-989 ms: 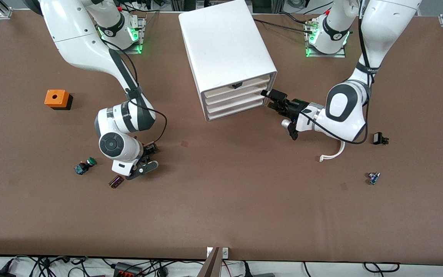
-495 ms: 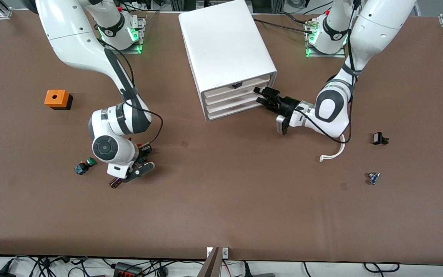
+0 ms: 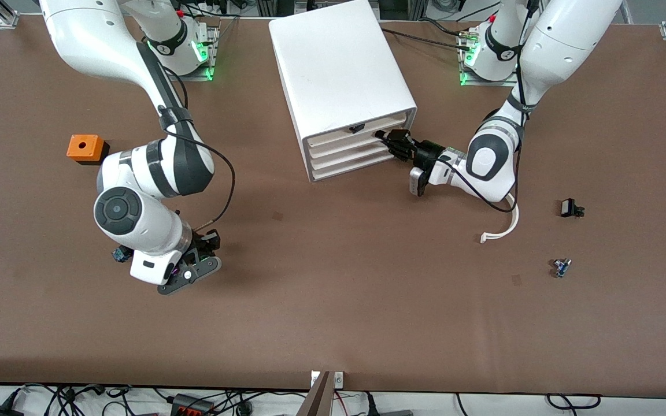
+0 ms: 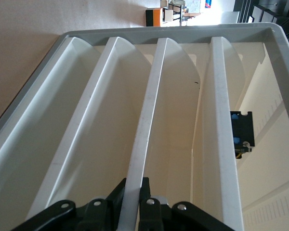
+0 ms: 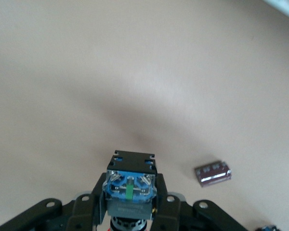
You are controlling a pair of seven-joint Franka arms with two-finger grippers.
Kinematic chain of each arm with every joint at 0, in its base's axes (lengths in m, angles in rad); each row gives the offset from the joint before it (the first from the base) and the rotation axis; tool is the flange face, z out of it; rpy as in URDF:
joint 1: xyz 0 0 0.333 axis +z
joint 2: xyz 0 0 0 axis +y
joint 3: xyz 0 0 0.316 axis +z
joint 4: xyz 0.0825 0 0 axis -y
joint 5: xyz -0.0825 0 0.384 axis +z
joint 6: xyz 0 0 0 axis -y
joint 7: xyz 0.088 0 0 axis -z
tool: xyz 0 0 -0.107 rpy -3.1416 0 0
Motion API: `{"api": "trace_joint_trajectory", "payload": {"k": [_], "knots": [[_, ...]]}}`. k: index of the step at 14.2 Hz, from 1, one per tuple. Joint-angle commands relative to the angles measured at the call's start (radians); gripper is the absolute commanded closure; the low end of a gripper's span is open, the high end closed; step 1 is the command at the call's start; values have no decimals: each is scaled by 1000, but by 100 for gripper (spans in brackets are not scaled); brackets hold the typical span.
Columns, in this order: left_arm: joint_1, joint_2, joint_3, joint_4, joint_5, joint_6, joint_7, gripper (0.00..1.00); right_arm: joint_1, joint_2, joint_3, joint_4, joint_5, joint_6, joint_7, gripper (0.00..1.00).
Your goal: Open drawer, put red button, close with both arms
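Note:
My right gripper (image 3: 204, 245) is shut on the red button (image 5: 130, 185). It holds the button above the table by its dark blue-black body, and only a sliver of the red cap shows below my fingers. The button is hidden in the front view (image 3: 209, 238). The white drawer cabinet (image 3: 344, 75) stands at the table's middle with its drawers pushed in. My left gripper (image 3: 389, 142) is at the cabinet's front. Its fingers (image 4: 145, 190) are closed astride the front lip of a drawer (image 4: 144, 125) below the top one.
A green-capped button (image 3: 119, 253) lies partly hidden under the right arm. A small maroon part (image 5: 213, 173) lies near it. An orange box with a hole (image 3: 85, 148) sits toward the right arm's end. A white curved piece (image 3: 500, 231) and two small parts (image 3: 570, 208) (image 3: 561, 267) lie toward the left arm's end.
My right gripper has risen with the red button and shifted toward the right arm's end. My left gripper has moved in from beside the cabinet onto a drawer's front lip.

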Motion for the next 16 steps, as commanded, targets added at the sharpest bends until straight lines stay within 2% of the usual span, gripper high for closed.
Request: {"api": "trace_joint_trajectory", "payload": {"k": [1,4,7,8,9,10,13,16], "knots": [[16,26,0,65,-20,13,12,94,7,16,8,53,58,40,14,100],[47,128,7,203,-10,13,1,94,18,13,10,62,130,77,33,100],[64,187,40,295,17,13,1,92,55,12,10,66,132,111,36,100],[65,195,45,318,43,13,1,86,69,12,10,66,132,123,36,100],[73,193,46,326,55,13,1,61,84,12,10,66,132,129,36,100],[74,189,47,328,60,12,6,1,118,12,8,66,131,134,36,100],[84,141,50,329,95,4,-80,0,196,12,8,66,129,191,75,100],[88,51,50,361,239,-45,-343,0,308,16,-7,68,117,215,236,100]]}}
